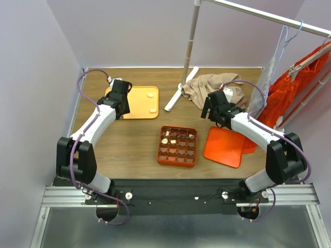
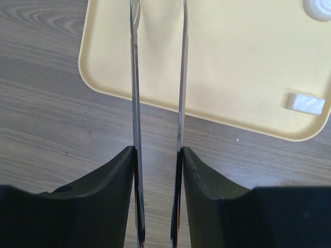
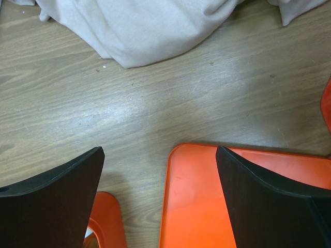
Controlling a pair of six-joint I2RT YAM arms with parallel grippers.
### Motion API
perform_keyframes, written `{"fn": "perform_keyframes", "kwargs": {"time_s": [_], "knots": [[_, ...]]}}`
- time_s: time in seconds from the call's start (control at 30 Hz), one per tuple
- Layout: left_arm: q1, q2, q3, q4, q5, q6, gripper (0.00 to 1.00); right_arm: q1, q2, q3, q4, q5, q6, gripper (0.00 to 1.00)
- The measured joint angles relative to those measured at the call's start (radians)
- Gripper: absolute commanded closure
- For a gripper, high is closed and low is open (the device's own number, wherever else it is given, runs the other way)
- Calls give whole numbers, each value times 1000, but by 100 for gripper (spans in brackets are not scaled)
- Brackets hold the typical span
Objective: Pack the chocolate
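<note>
Nearest the arm bases, an orange gridded box point(image 1: 177, 146) sits about mid-worktop point(image 1: 129, 139), and the chocolate point(image 1: 165, 140) inside it fills only cells in the two far rows: a few cream-white lumps at the left and right ends, with brown ones between them. The nearer rows hold nothing. Just right of the box lies a flat orange tray point(image 1: 225, 146), turned slightly askew. The right tool point(image 3: 159, 150) hangs over that tray's far left corner with its black jaws spread wide and nothing between them; how high it stands above the tray cannot be told. On the other side, the left tool point(image 2: 158, 15) reaches over the near left corner of a pale yellow tray point(image 1: 135, 107). Its thin metal blades are parallel and narrowly parted, with bare tray showing through the gap, so the tongs in the left gripper hold nothing. Two more cream-white pieces lie on the right part of that yellow tray, well apart from the blades: a rectangular one point(image 2: 305, 103) nearer and a round one point(image 2: 318, 8) beyond it. Farther back a crumpled beige cloth point(image 1: 212, 88) rests on the wood beside the foot of a white rack point(image 1: 191, 41), and an orange garment point(image 1: 295, 88) hangs at the far right.
</note>
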Motion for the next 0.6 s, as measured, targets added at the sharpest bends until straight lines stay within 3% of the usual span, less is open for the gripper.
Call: {"fn": "perform_keyframes", "kwargs": {"time_s": [0.6], "knots": [[30,136,84,52,2,31,51,0,0,0,0,-2,0,2]]}}
